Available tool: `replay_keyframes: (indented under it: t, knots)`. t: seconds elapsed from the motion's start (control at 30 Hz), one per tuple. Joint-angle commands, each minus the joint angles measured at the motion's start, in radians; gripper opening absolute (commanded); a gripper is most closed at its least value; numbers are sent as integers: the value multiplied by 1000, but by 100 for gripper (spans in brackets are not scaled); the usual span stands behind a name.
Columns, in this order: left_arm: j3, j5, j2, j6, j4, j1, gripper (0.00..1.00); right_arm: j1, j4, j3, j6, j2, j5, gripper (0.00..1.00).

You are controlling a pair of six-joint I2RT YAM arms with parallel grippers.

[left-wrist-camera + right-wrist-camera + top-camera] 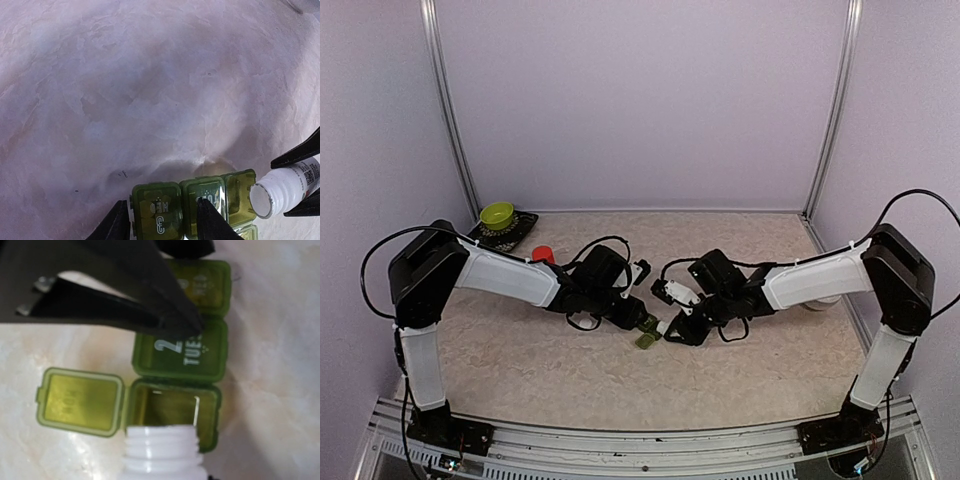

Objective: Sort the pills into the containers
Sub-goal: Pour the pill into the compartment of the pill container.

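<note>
2 wrist close-ups share containers (179,358).

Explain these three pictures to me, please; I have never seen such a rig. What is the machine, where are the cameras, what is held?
The machine is two robot arms, a left arm and a right arm, bolted at the near edge of a table. The wide picture comes from a fixed camera above and behind them; the two close-ups come from a camera on each wrist. On the table are a green bowl on a dark mat, a red object, and a green pill organizer of three joined compartments. The left end effector grips the organizer's end compartment. The right end effector holds a small white bottle, uncapped, its mouth pointed at the one open compartment. No pills show.
</note>
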Motion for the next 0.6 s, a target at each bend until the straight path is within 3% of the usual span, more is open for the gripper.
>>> replay_keyframes:
  t: [0.0,0.57]
  knots:
    - [-19,5,-25,-7,-6,5,45,-11,-88,52,-8,26,22,0]
    - [-23,2,-31,-9,-4,4,45,-10,-304,202,6,86,14,0]
